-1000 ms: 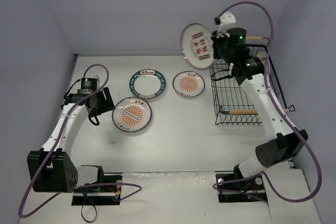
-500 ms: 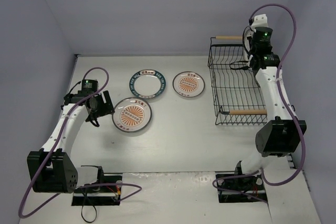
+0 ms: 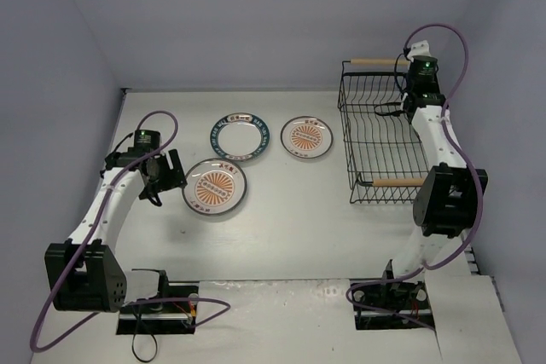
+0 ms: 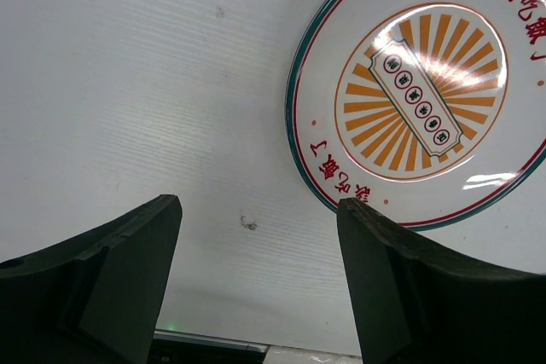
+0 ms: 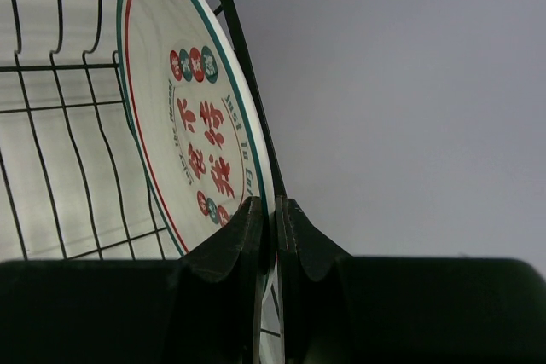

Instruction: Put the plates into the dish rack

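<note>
Right arm has swung from left of the rack (image 3: 350, 147), where it held the red plate (image 5: 192, 125) high a second ago, over to the rack's far right corner, and its elbow has folded in nearer the rack than half a second ago. Its right gripper (image 5: 275, 210) is closed to a thin gap on the plate's rim, and the plate stands on edge against the rack's black wire wall; whether it sits in a slot I cannot tell. On the left little has changed: the left gripper (image 4: 258, 210) has edged slightly, its jaws spread wide with nothing between them, over bare table (image 3: 281, 228) just left of the near sunburst plate (image 3: 214, 186). Four plates in all: the red one in the gripper and three flat on the table, namely the near sunburst plate, the far sunburst plate (image 3: 306, 136) and, left of that one, the teal plate (image 3: 240, 136). One rack, at the right, with two wooden handles. Two arms.
</note>
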